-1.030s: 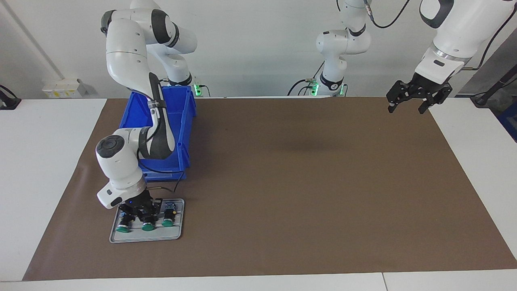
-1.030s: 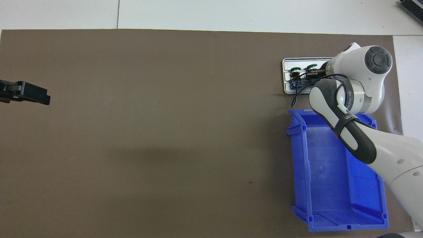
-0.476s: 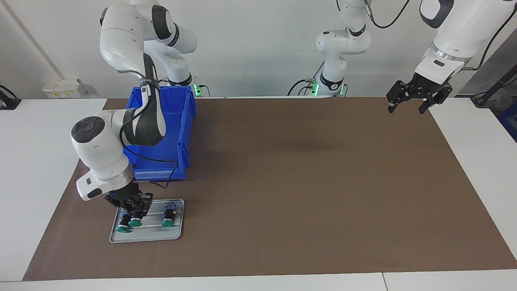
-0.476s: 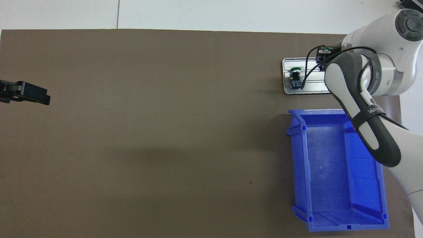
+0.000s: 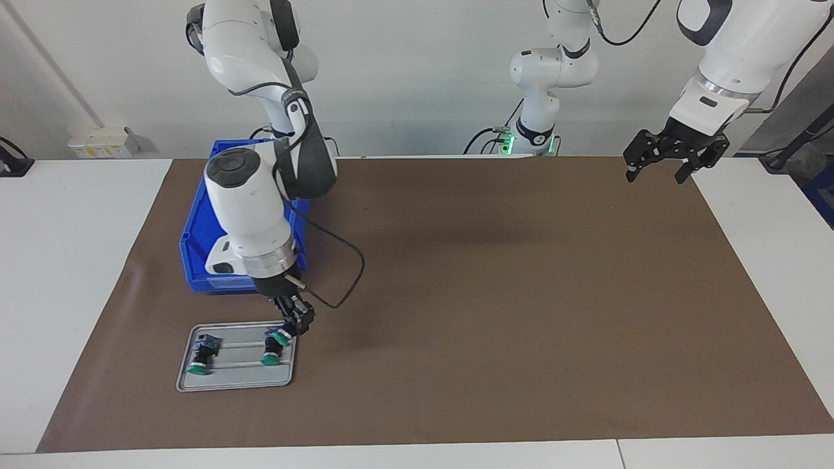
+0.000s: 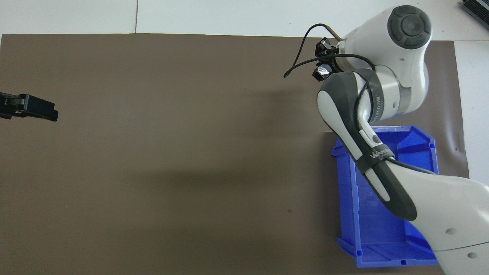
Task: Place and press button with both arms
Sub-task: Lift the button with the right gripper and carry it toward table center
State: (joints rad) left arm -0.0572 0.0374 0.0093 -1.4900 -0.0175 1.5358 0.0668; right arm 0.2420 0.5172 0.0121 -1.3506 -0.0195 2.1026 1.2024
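Note:
My right gripper hangs just above the corner of a grey tray, toward the right arm's end of the table. It is shut on a button with a green cap, held clear of the tray. Two more green-capped buttons lie on the tray. In the overhead view the right arm hides the tray, and the right gripper shows at the wrist's edge. My left gripper waits open and empty in the air over the left arm's end of the table, and its tips show in the overhead view.
A blue bin stands on the brown mat, nearer to the robots than the tray and partly covered by the right arm. A black cable loops out from the right wrist. White table borders the mat.
The right gripper lifted the middle button off the tray and swung with it toward the table's middle, and the arm rose and turned. The left arm has not moved.

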